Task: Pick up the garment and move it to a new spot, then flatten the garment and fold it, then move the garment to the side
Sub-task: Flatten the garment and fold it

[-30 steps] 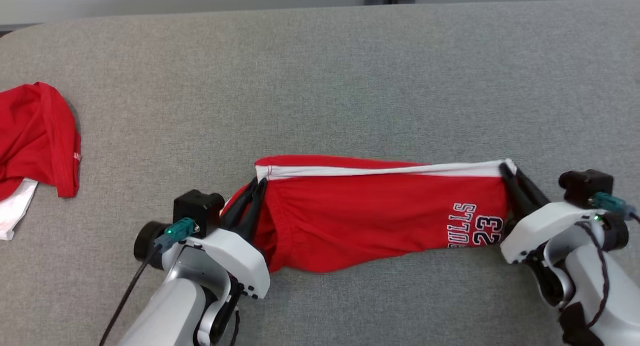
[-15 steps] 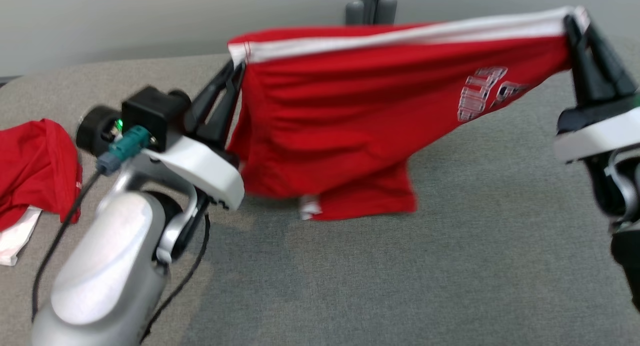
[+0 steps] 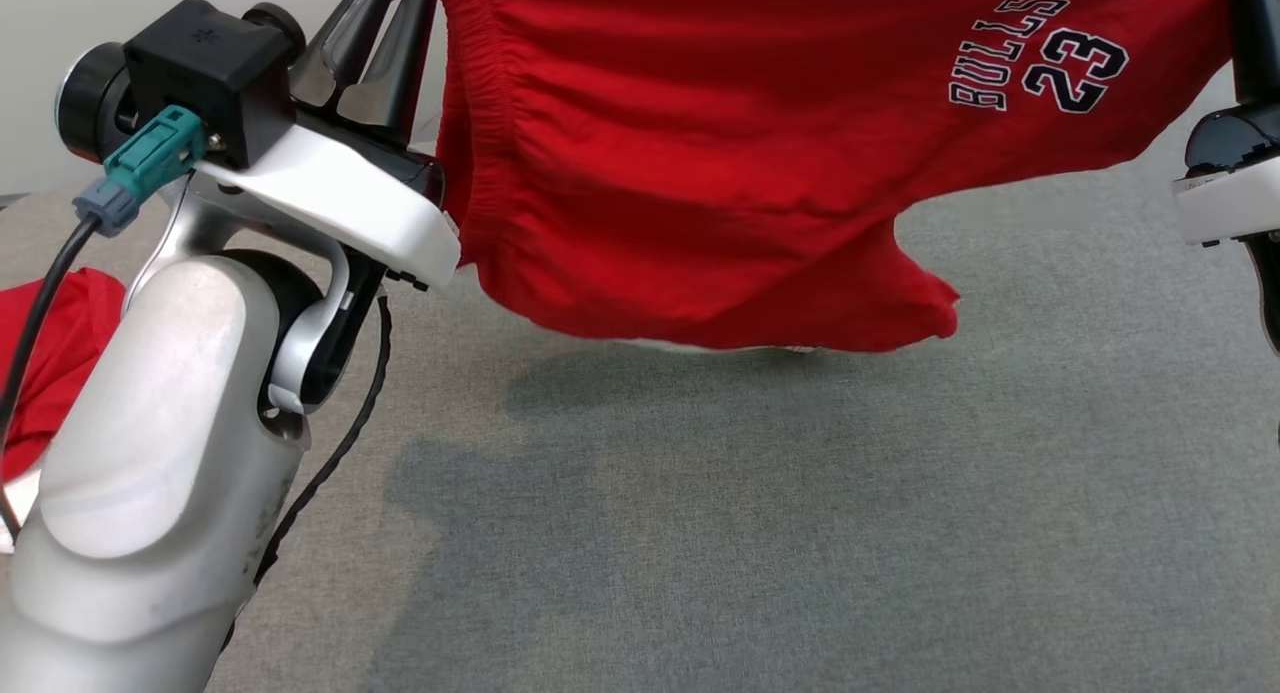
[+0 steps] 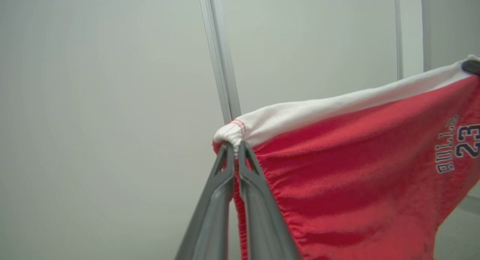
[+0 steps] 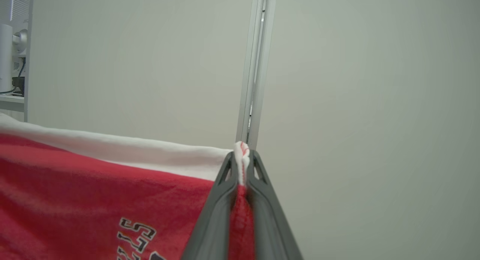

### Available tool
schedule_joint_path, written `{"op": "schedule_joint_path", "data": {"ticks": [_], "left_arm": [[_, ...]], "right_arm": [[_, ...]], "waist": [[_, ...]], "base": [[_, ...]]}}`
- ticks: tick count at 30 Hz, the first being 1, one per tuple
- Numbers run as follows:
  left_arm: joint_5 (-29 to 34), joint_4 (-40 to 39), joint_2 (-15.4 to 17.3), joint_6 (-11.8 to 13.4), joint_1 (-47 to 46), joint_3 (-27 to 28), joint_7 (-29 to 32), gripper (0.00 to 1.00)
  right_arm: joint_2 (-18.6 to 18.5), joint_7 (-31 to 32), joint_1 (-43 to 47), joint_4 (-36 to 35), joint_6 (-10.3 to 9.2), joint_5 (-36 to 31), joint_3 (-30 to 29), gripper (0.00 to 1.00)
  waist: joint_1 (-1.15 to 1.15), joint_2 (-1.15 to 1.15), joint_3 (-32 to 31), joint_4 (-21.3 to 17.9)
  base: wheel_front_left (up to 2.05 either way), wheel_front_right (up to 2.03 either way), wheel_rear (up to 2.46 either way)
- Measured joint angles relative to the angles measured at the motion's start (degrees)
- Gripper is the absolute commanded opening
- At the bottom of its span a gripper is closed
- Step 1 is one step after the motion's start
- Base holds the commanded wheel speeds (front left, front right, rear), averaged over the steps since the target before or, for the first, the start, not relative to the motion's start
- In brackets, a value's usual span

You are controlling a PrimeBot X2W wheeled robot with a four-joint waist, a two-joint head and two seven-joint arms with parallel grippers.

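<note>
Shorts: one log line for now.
stage: pick-up | left gripper: shut on shorts | right gripper: shut on shorts | shorts: hanging stretched between grippers, over table

Red garment [image 3: 720, 153] over grey surface [image 3: 800, 533]

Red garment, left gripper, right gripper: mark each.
red garment [image 3: 700, 173]: head view, middle of red cloth.
left gripper [image 4: 235, 146]: left wrist view, between fingertips.
right gripper [image 5: 242, 155]: right wrist view, between fingertips.

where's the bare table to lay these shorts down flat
Bare grey table runs wide under and in front of the hanging red shorts, from the left forearm to the right side. Crowded at far left: another red garment lies there, partly behind that forearm.
</note>
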Motion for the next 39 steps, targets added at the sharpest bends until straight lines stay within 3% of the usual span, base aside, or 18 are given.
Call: {"op": "schedule_joint_path", "data": {"ticks": [6,14,21,26,31,39], "left_arm": [[-0.55,4.77,-0.56,-1.72,-4.88,0.22,-1.79,0.00],[-0.55,17.77,-3.25,-4.20,-18.14,1.16,-7.35,0.00],[-0.16,34.53,-7.00,-5.97,-30.06,1.74,-15.93,0.00],[-0.27,45.42,-8.89,-7.20,-34.18,2.12,-18.96,0.00],[-0.36,53.70,-11.01,-8.03,-33.17,2.02,-19.56,0.00],[-1.12,57.77,-12.24,-8.12,-23.76,4.78,-19.63,0.00]], "right_arm": [[-0.08,0.55,-4.91,4.52,0.00,1.25,1.48,0.00],[0.10,-2.81,-21.09,16.16,-0.01,2.63,6.87,0.00],[3.21,-10.43,-36.05,32.05,-0.01,3.98,11.70,0.00],[6.10,-13.70,-41.59,41.85,-0.01,5.04,15.07,0.00],[9.20,-14.24,-40.59,49.05,-0.01,7.47,19.69,0.00],[12.32,-14.41,-31.53,54.83,-0.01,13.57,24.16,0.00]], "waist": [[0.00,0.00,3.07,-0.21],[0.00,0.00,9.05,-0.37],[0.00,0.00,13.31,-0.28],[0.00,0.00,13.87,0.12],[0.00,0.00,14.22,0.48],[0.00,0.00,15.54,-0.29]], "base": [[0.00,0.00,0.00],[0.00,0.00,0.00],[0.00,0.00,0.00],[0.00,0.00,0.00],[0.00,0.00,0.00],[0.00,0.00,0.00]]}}
